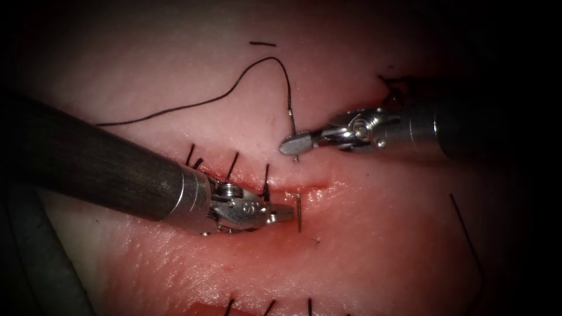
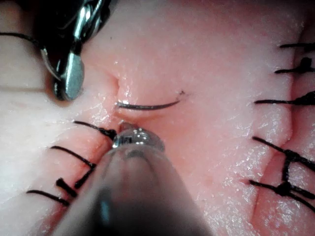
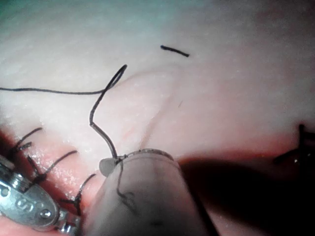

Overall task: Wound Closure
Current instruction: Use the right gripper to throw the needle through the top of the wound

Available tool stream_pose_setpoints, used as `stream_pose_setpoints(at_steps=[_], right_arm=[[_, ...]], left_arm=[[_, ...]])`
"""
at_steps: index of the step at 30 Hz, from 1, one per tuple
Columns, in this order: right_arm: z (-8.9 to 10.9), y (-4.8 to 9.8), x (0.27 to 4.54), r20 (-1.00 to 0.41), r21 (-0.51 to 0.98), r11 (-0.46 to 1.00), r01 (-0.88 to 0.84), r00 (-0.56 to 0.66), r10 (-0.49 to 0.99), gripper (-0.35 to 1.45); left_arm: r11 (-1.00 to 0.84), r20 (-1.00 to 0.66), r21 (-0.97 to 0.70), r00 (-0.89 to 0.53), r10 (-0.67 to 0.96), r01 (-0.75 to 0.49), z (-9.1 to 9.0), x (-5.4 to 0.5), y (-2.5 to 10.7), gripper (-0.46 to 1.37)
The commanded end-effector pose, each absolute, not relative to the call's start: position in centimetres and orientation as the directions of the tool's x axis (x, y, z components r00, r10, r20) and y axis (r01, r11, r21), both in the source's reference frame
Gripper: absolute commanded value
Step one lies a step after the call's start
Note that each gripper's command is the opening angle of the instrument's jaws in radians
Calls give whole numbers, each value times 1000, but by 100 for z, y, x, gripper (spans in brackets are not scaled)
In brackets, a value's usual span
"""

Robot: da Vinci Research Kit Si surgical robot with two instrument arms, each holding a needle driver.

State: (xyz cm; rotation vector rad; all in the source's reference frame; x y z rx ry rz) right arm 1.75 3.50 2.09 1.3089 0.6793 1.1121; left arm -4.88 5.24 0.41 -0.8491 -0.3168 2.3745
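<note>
The curved needle (image 1: 298,213) is in the tissue (image 1: 363,234), passing under the cut (image 1: 310,188). Its tail stands above the cut in the endoscope view, where my right tool (image 1: 288,144) is shut on it near the thread end. The pointed end sticks out of the tissue below the cut and also shows as the bare needle (image 2: 147,105) in the left wrist view. My left tool (image 1: 288,213) sits just left of that point, jaws shut and holding nothing. The black thread (image 1: 234,90) arcs from the needle's tail away to the left.
Finished stitches (image 1: 234,164) cross the cut left of the needle, close to the left tool's wrist. A cut piece of thread (image 1: 261,43) lies at the far side. More stitches (image 1: 269,305) line the lower edge, and a loose strand (image 1: 465,234) lies at the right.
</note>
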Motion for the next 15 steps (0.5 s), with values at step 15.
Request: stream_pose_setpoints(at_steps=[15], right_arm=[[200, 328, 174, 273, 949, -165, -270, 435, 858, -35]], left_arm=[[-797, -499, -409, -622, 603, -445, 40, -487, 525, -35]])
